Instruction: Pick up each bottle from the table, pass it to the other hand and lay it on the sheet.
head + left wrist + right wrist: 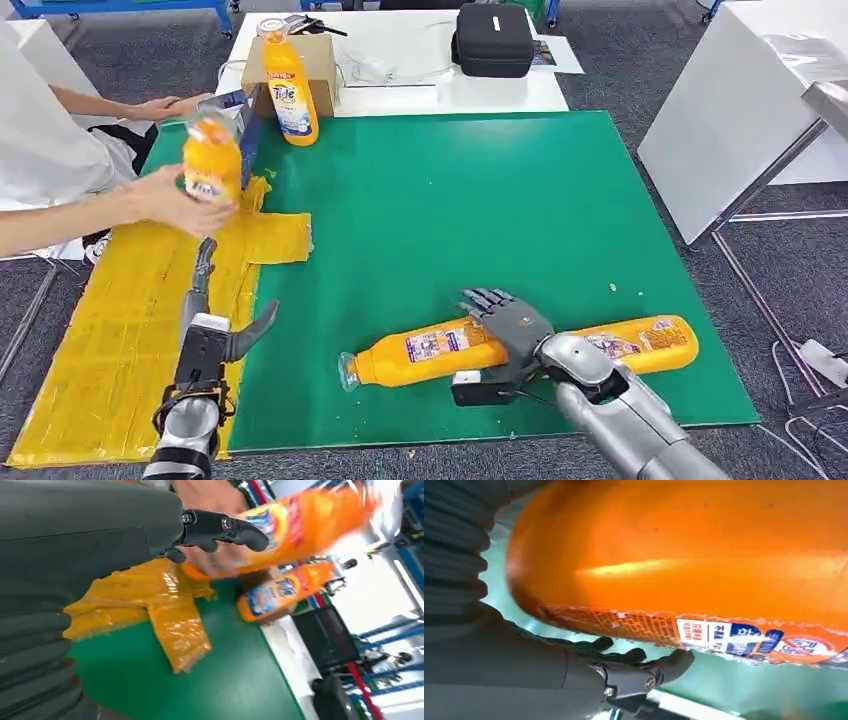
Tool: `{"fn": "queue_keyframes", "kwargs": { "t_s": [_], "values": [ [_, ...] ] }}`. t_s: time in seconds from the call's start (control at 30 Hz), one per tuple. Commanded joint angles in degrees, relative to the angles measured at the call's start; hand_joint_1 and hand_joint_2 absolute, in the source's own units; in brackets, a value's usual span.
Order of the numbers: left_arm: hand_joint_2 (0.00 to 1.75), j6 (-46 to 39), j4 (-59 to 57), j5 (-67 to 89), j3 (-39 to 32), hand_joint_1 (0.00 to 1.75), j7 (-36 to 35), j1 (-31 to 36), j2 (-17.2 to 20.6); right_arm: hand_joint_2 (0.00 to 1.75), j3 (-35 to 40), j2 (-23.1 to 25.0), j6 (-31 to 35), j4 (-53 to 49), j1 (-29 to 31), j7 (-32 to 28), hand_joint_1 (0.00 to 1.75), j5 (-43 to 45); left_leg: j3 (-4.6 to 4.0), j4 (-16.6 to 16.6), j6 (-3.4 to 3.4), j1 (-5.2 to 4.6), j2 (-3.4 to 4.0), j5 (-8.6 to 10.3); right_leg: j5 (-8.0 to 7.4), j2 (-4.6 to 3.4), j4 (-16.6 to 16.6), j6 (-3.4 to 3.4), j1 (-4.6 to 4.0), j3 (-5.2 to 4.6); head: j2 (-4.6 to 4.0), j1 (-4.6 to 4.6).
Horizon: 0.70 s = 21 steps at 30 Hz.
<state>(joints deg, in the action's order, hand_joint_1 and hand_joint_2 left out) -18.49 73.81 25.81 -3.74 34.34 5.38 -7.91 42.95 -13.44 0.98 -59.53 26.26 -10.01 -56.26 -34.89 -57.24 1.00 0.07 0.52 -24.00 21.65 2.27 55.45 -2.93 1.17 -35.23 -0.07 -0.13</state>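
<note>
Two orange bottles lie on the green mat (480, 200): one (425, 352) with its clear cap pointing left, the other (645, 340) behind my right wrist. My right hand (510, 325) is spread over the base of the left one, its fingers (649, 670) reaching past the bottle (699, 565) without closing on it. My left hand (215, 320) is open over the yellow sheet (110, 340), fingers (225, 527) straight and empty. A person's hand holds a third bottle (211, 160) (310, 520) above the sheet (150, 610). A fourth bottle (290, 90) (285, 592) stands upright at the mat's back.
The person's arms (80, 215) reach in from the left. A cardboard box (322, 60) and a black case (492, 40) sit on the white table (420, 95) behind the mat. A white panel (720, 130) stands at the right.
</note>
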Motion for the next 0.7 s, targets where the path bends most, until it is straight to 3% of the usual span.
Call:
{"fn": "queue_keyframes", "kwargs": {
  "t_s": [0.03,0.37,0.4,0.43,0.47,0.5,0.57,0.7],
  "values": [
    [1.75,0.0,-7.3,-1.4,4.4,0.00,0.5,6.2,0.4,1.75,6.5,9.8,-1.0,19.4,8.9,-5.3,0.00,2.4,0.25,0.0,-0.11,0.08,0.16,-0.05,-0.02,-0.39,0.0,0.20,-0.06,0.17,0.00,0.00],
    [1.75,0.2,-11.1,-3.6,6.7,0.00,1.4,9.0,0.6,1.75,13.0,14.0,-3.6,28.0,13.6,-6.9,0.00,3.6,0.34,0.0,-0.09,0.08,0.18,-0.03,0.00,-0.38,0.0,0.12,-0.06,0.23,0.00,0.00],
    [1.75,0.0,-11.5,-4.0,7.0,0.00,1.6,9.2,0.5,1.75,13.6,13.9,-4.2,28.7,14.1,-7.1,0.37,4.0,0.35,0.0,-0.11,0.12,0.18,-0.06,0.01,-0.42,0.0,0.16,-0.11,0.25,0.00,0.00],
    [1.75,0.0,-11.6,-4.0,7.1,0.00,1.6,9.2,0.5,1.75,13.7,13.7,-4.3,28.9,14.2,-7.2,0.37,4.2,0.30,0.0,-0.08,0.05,0.13,0.01,-0.01,-0.27,0.0,0.09,-0.04,0.18,0.00,0.00],
    [1.75,0.0,-11.6,-4.0,7.1,0.00,1.6,9.2,0.5,1.75,13.6,13.6,-4.3,29.0,14.3,-7.2,1.29,4.2,0.37,0.0,-0.10,0.09,0.13,-0.01,0.01,-0.32,0.0,0.15,-0.07,0.25,0.00,0.02],
    [1.75,-0.1,-11.8,-4.4,7.2,0.00,1.8,9.2,0.5,1.75,14.4,13.5,-4.4,29.6,14.5,-7.2,1.62,4.2,0.28,0.0,-0.07,0.06,0.12,0.02,-0.02,-0.24,0.0,0.08,-0.05,0.18,0.00,0.00],
    [1.75,-0.1,-11.7,-4.8,7.4,0.00,1.9,9.0,0.7,1.75,14.8,13.3,-4.9,30.3,14.7,-7.1,1.75,4.5,0.28,0.0,-0.06,0.05,0.18,0.01,-0.03,-0.26,0.0,0.05,-0.04,0.16,0.00,0.00],
    [1.75,-0.2,-11.7,-5.3,7.7,0.00,2.0,8.9,0.7,1.75,15.2,13.1,-5.1,30.9,14.8,-7.1,1.75,5.2,0.41,0.0,-0.09,0.08,0.10,0.01,-0.02,-0.28,0.0,0.12,-0.07,0.29,0.00,-0.02]
  ]
}}
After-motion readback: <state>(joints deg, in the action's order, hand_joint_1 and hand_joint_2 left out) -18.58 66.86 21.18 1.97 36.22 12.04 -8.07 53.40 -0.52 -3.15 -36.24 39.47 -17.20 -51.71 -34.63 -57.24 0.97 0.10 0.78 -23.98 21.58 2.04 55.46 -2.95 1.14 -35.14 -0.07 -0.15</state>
